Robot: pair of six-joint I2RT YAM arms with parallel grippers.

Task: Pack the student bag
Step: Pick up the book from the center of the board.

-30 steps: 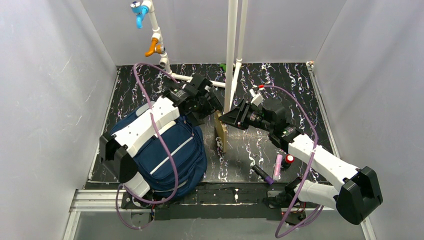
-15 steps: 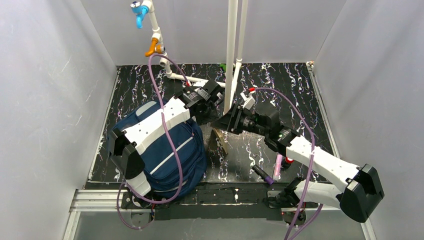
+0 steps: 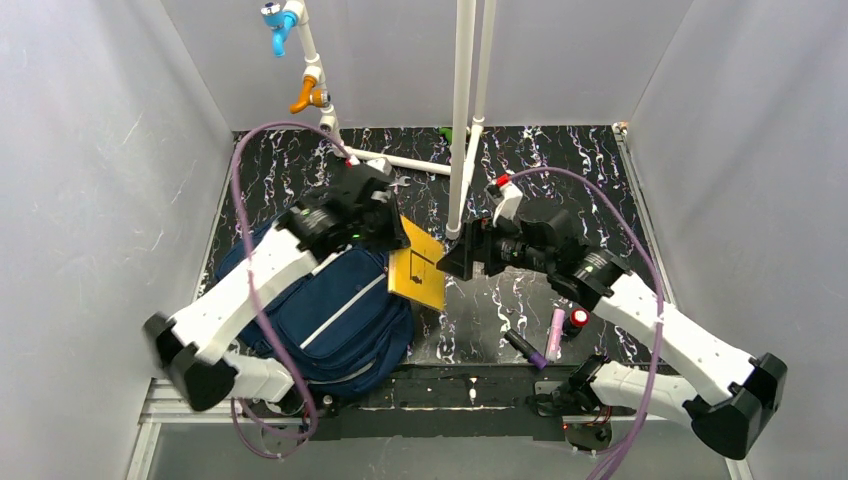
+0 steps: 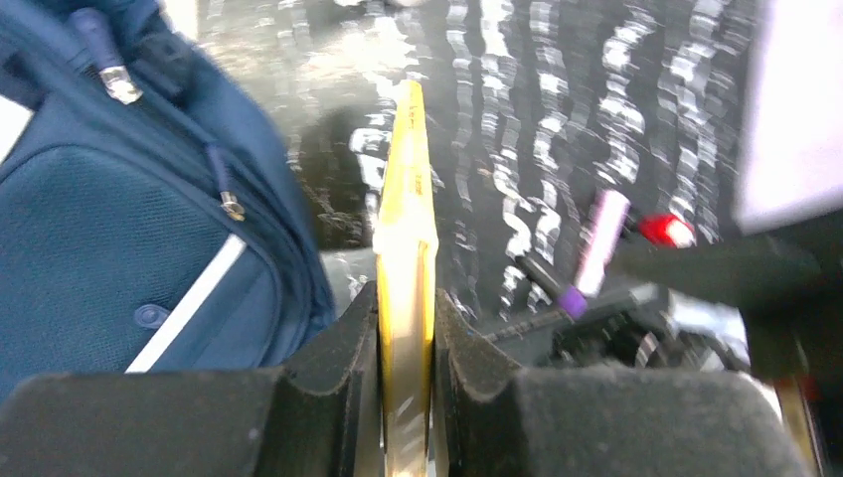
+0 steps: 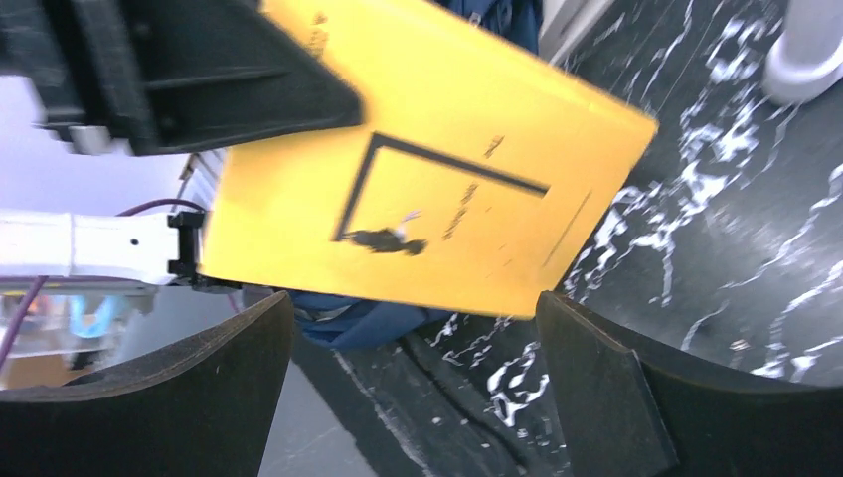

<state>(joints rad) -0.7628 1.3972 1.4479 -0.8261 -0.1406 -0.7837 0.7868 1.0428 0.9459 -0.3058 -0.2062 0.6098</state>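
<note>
The navy student bag [image 3: 330, 320] with a light-grey stripe lies at the near left of the black marbled table; its zip pulls show in the left wrist view on the student bag [image 4: 109, 219]. A thin yellow book [image 3: 418, 265] hangs beside the bag's right edge, held by my left gripper [image 3: 392, 240], which is shut on its edge. In the left wrist view the book [image 4: 406, 258] stands edge-on between the pads. My right gripper [image 3: 455, 258] is open just right of the book, its fingers apart with the book [image 5: 418, 169] in front of them.
A pink marker [image 3: 555, 333], a dark purple-capped pen [image 3: 527, 349] and a small red item [image 3: 578, 319] lie at the near right. White pipes [image 3: 462, 110] rise at the back middle. White walls close in three sides.
The left gripper closed on the yellow book and swung it from upright to tilted beside the bag. The right gripper let the book go and opened wide.
</note>
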